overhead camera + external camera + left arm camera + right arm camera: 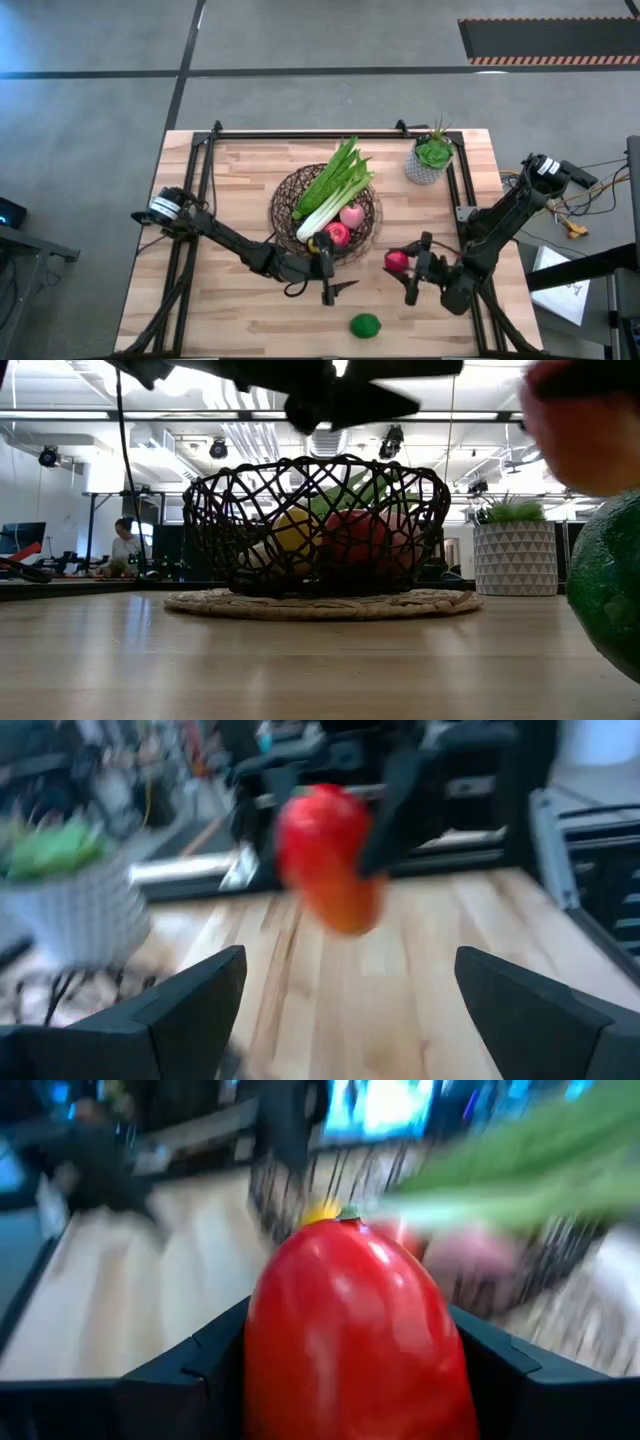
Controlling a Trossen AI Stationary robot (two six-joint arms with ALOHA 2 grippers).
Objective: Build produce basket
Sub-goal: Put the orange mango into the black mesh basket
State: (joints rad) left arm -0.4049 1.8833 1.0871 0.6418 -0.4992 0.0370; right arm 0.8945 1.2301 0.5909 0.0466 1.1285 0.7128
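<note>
Big wooden table (240, 190), with the round wire basket (288, 196) as the main thing on it, near the middle.

Inside the basket: a long pale green celery stalk (335, 185) lying slanted across the top and poking over the far rim. Under it a pink fruit (352, 215), a red fruit (338, 234) and a bit of yellow lemon (313, 243) at the near side.

Well apart from the basket, near the far right corner: a small grey pot with a green plant (432, 158). Not part of the job.

Just beside the basket, on its near side: the left gripper (328, 283), fingers spread wide and holding nothing. Not waiting: moving toward the fruit in the right gripper.

Near the basket, off to its right and a little nearer: the right gripper (410, 272), pinching a red-orange fruit (397, 261) between both fingers (190, 1370), lifted off the wood. Squeezed on its two sides, round the fat middle.

Probably a light, hard, smooth toy, so likely slippery. Best gripped across the widest part, as now, so no popping out. Not likely to break from a short drop into the basket.

Nearer than the basket, close to the table's front edge: a green lime (365, 325), alone on the wood. Round, so likely to roll if bumped. Best grabbed from above, across the middle.
</note>
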